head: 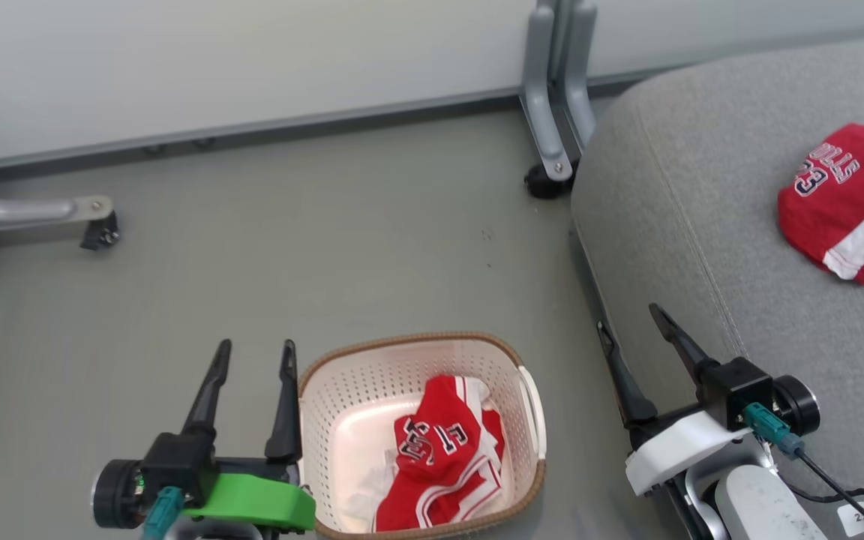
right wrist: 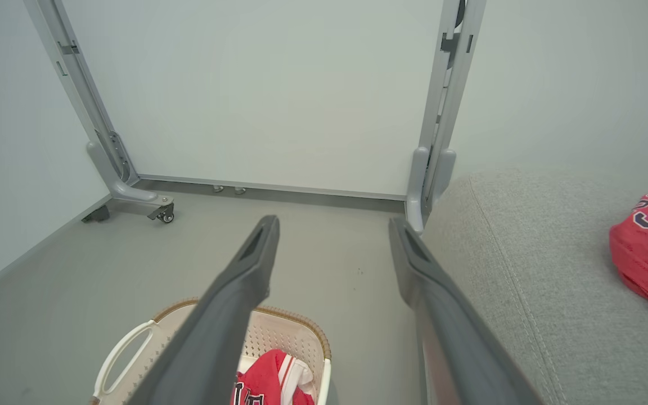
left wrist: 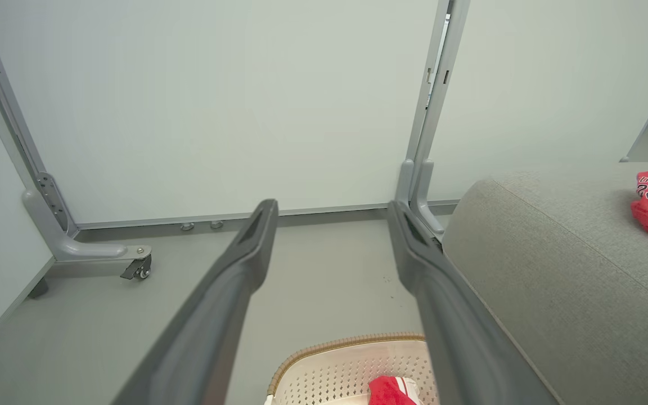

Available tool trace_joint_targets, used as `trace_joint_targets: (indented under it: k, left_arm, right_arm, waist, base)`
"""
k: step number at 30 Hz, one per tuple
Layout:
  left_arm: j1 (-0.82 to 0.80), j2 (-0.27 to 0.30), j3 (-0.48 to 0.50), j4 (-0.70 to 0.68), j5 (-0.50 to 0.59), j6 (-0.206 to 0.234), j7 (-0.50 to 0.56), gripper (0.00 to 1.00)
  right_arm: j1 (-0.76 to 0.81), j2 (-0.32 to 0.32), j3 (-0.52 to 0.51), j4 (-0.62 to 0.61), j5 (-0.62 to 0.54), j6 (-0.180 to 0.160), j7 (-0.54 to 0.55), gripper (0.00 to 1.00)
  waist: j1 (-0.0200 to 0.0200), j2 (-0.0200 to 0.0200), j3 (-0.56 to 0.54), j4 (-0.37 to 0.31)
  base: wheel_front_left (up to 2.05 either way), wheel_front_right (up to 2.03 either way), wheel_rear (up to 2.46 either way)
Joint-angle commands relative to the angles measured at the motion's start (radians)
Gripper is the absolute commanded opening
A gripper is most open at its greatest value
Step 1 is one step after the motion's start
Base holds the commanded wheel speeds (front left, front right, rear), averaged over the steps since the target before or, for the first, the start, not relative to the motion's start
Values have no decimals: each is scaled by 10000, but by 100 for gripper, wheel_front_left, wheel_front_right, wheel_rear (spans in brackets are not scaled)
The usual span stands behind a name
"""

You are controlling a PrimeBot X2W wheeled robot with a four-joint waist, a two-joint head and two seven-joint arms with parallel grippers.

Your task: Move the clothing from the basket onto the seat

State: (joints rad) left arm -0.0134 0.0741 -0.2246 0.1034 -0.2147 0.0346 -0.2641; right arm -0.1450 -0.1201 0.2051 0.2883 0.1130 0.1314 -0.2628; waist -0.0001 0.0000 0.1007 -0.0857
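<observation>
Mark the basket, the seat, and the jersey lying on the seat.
basket (head: 432,336), head view, far woven rim.
seat (head: 672,210), head view, bare grey top.
jersey on seat (head: 841,206), head view, red fabric below the number.

Head view high, looking down, wrist views low, facing the wall (left wrist: 217,112), all sharing basket (head: 334,405), seat (head: 664,187)
</observation>
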Motion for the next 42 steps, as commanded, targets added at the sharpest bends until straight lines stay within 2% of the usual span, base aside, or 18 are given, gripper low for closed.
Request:
trace_joint_targets:
  k: [1,6,13,21,42]
  left_arm:
    - [206,-66,188,-243,172,-94,-5,100]
    - [694,-168,507,-1231,605,-418,-2,100]
    - [1589,-230,636,-1523,597,-122,-3,100]
    - [2176,-230,553,-1492,780,109,-3,100]
    - [1891,-232,744,-1245,984,-44,-3,100]
  right_arm:
    - [157,-31,11,-327,64,-13,-31,100]
    - [629,-15,-165,-1517,-105,-13,-31,100]
    - [1648,263,-619,-2480,-315,-13,-31,100]
    - [2354,314,-731,-2575,-342,-13,-29,100]
    - [2367,311,-665,-2445,-358,-13,-31,100]
  waist:
    - [1,0,-839,613]
    - [1,0,-1056,582]
    - [1,0,-1447,421]
    - [1,0,-1615,290]
    - [1,0,-1677,297]
  base:
    - [0,0,0]
    - [0,0,0]
    - [0,0,0]
    - [0,0,0]
    - [0,0,0]
